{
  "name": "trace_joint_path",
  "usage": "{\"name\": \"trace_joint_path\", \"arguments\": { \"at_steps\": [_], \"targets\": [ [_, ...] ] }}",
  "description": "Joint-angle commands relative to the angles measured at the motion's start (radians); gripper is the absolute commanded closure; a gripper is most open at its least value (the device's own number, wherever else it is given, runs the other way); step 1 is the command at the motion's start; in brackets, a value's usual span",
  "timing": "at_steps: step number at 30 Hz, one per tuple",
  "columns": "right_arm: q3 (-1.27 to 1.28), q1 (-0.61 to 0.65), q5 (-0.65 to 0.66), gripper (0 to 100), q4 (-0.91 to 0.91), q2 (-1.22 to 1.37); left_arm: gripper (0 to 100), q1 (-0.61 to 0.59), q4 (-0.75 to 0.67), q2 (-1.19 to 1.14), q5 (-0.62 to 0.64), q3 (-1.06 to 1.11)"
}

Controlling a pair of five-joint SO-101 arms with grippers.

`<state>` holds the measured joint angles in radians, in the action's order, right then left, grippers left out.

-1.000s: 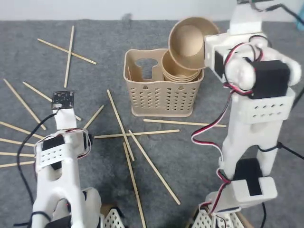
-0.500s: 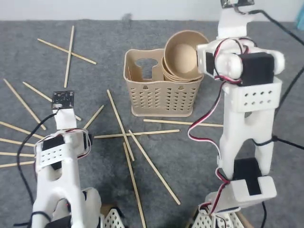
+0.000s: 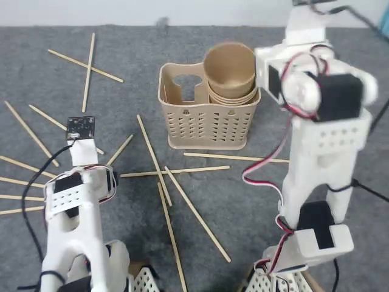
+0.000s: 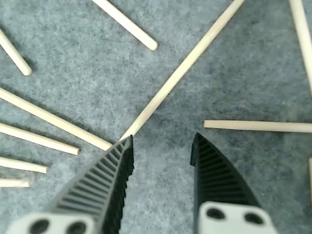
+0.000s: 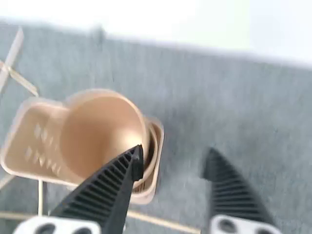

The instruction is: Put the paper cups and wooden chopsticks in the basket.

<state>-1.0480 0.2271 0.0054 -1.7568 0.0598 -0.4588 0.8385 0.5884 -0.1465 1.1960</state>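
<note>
A beige slotted basket (image 3: 200, 125) stands on the grey carpet with a stack of brown paper cups (image 3: 230, 67) in its right half. The top cup (image 5: 100, 131) sits upright on that stack. My right gripper (image 5: 173, 163) hangs open just beside and above the cup, one finger (image 5: 127, 165) at its rim, holding nothing. Several wooden chopsticks (image 3: 153, 159) lie scattered on the carpet. My left gripper (image 4: 161, 144) is open low over the carpet, and a diagonal chopstick (image 4: 180, 73) ends at the tip of one of its fingers (image 4: 122, 156).
The right arm (image 3: 316, 97) towers beside the basket's right side. More chopsticks lie fanned out left of the left arm (image 3: 76, 188), at the back left (image 3: 85, 66) and in front of the basket (image 3: 237, 157). The basket's left half (image 3: 182, 91) holds nothing.
The right gripper swung the tilted cup over the basket, set it upright on the stack and let go. The left arm has not moved.
</note>
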Motion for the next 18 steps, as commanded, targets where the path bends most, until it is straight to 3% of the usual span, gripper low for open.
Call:
{"name": "trace_joint_path", "arguments": {
  "at_steps": [1,6,11,13,18],
  "targets": [
    [-0.138,-0.019,0.023,73.8,-0.044,-0.050,82,-0.009,-0.018,0.031,-0.003,-0.010],
    [0.003,-0.104,0.023,84.6,-0.044,-0.259,82,-0.011,-0.018,0.031,-0.003,-0.010],
    [0.361,-0.268,0.031,98.6,-0.039,-0.510,82,-0.011,-0.018,0.031,-0.003,-0.010],
    [0.517,-0.344,0.081,98.7,-0.038,-0.595,82,-0.011,-0.018,0.031,-0.003,-0.010],
    [0.827,-0.704,0.226,98.3,0.015,-0.759,82,-0.011,-0.017,0.031,-0.003,-0.010]
  ]
}}
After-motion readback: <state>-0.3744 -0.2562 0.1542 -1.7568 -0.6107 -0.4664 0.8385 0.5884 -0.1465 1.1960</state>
